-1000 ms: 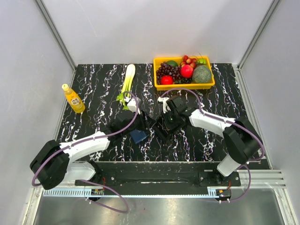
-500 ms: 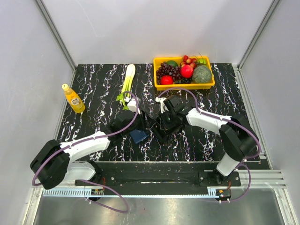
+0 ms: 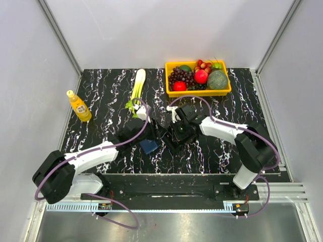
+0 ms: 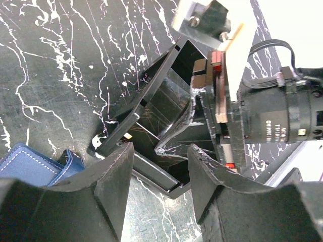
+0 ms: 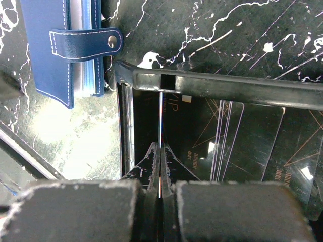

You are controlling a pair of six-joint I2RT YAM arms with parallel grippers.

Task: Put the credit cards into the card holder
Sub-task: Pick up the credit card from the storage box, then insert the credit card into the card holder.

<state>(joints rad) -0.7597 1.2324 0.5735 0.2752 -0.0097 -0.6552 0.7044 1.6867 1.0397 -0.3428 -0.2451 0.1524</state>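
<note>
My right gripper (image 5: 160,151) is shut on a thin credit card (image 5: 160,113), seen edge-on and standing upright inside the black open tray (image 5: 227,85). More dark cards (image 5: 242,136) lie flat in that tray. The navy card holder (image 5: 45,40) lies just left of the tray, its strap hanging loose and paler leaves showing. In the left wrist view my left gripper (image 4: 160,166) stands open at the tray's near corner (image 4: 151,169), with the card holder (image 4: 30,164) beside its left finger. From above, the right gripper (image 3: 180,132) sits over the tray (image 3: 174,140) and the card holder (image 3: 149,146) is under the left gripper (image 3: 153,133).
A yellow basket (image 3: 198,93) of fruit stands at the back right. An orange juice bottle (image 3: 79,106) stands at the far left. A green stalk vegetable (image 3: 137,85) lies behind the left gripper.
My right gripper has shifted slightly left over the tray. The left arm has not moved.
</note>
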